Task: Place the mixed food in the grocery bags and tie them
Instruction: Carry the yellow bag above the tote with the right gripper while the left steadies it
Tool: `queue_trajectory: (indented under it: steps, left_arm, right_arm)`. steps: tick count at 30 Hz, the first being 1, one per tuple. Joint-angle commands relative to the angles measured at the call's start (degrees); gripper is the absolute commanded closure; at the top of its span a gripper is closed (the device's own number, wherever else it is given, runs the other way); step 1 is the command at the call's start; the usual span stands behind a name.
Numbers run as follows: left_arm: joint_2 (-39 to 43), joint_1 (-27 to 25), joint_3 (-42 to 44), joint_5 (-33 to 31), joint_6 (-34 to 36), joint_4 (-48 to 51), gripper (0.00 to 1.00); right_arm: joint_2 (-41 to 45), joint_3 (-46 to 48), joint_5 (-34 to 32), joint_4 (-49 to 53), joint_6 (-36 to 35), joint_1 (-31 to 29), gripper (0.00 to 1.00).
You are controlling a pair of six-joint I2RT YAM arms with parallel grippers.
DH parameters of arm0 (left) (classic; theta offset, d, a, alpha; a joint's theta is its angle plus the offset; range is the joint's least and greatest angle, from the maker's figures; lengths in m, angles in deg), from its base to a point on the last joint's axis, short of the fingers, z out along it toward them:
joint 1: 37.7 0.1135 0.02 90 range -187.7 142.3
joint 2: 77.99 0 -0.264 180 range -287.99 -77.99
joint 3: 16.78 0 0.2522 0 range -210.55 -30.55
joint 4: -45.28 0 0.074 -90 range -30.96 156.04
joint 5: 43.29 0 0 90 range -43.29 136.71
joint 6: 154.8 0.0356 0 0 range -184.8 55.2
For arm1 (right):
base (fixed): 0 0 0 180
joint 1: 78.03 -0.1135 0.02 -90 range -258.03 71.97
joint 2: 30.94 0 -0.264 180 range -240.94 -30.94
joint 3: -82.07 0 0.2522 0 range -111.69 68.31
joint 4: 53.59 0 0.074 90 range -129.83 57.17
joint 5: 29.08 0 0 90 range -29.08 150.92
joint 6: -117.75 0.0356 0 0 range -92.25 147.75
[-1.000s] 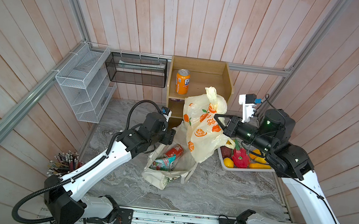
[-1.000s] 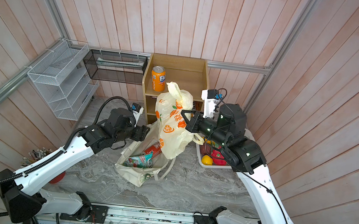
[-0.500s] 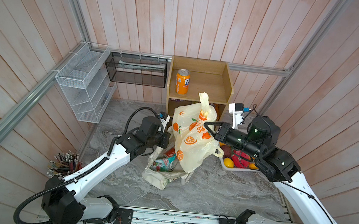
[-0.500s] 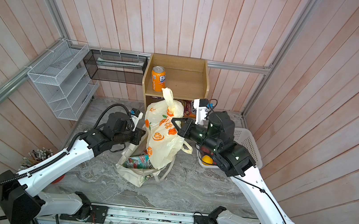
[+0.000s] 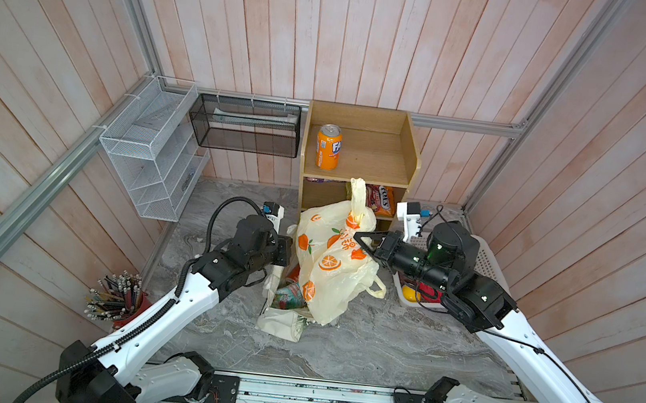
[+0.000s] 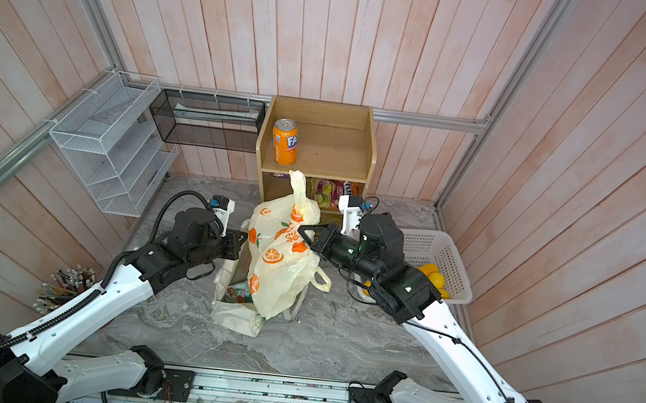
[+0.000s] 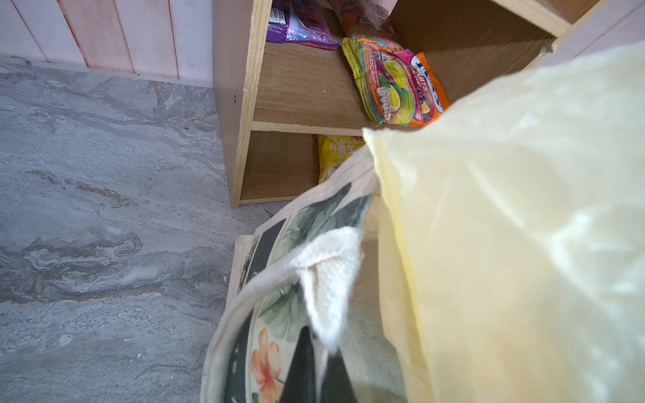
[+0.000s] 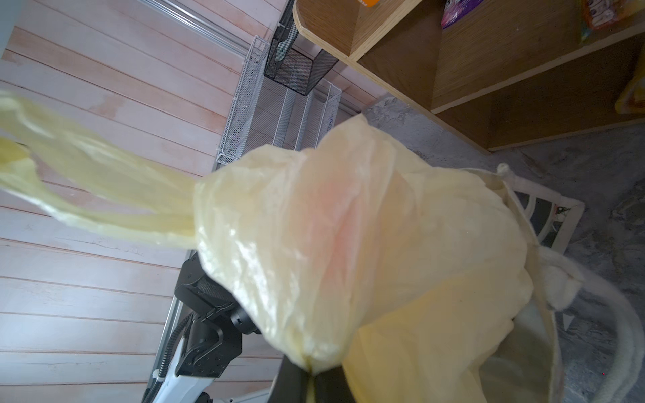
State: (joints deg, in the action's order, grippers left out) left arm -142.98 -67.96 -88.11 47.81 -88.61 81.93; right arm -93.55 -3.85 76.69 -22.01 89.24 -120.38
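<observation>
My right gripper point(image 8: 310, 376) pinches the plastic bag point(image 5: 329, 270) by its neck above the tote point(image 5: 279, 325). My left gripper point(image 7: 323, 349) clamps the tote handle point(image 7: 331, 268), presumably holding the mouth open.

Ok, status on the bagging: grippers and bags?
Left gripper shut on canvas tote handle. Right gripper shut on plastic bag, holding it up. Snack packet in canvas tote. Plastic bag hangs over canvas tote's mouth.

Twin build: the left arm point(image 5: 174, 305) and right arm point(image 5: 543, 372) both have glossy white shells with tiny dark screws and chunky black joints. Left arm carries a ribbed black hose point(image 5: 211, 222), right arm a thin black wire point(image 5: 536, 350). There's a white camera block point(image 5: 409, 217) on each wrist and a little green light point(image 5: 438, 246) on the right one. The right gripper point(image 5: 357, 235) has black tapered fingers.
</observation>
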Motion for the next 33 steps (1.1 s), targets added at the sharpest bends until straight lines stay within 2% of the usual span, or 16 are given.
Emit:
queue_trajectory:
  steps: [1,7,12,20,27,33]
  left_arm:
    - [2.02,0.39,0.34,-0.05,-0.33,-5.66,1.00]
    - [2.41,0.38,0.64,0.38,0.60,-6.69,1.00]
    - [2.32,0.38,0.60,0.52,1.15,-7.10,1.00]
    - [2.58,0.38,0.34,0.39,1.66,-7.49,1.00]
    - [3.03,0.38,0.66,0.48,1.90,-7.92,1.00]
    - [3.14,0.38,0.47,1.42,1.93,-8.68,1.00]
  right_arm:
    - [-2.16,0.81,0.66,-2.64,2.24,-0.66,1.00]
    - [-5.19,2.91,-0.69,-4.07,3.20,-1.46,1.00]
    - [-6.74,3.23,-4.60,-0.40,2.41,-1.75,1.00]
    - [-2.19,3.94,-11.58,8.01,1.84,-2.26,1.00]
    - [-0.24,3.54,-12.04,12.02,1.80,-4.17,1.00]
    - [-4.17,-0.50,-12.12,12.18,-0.08,-6.72,1.00]
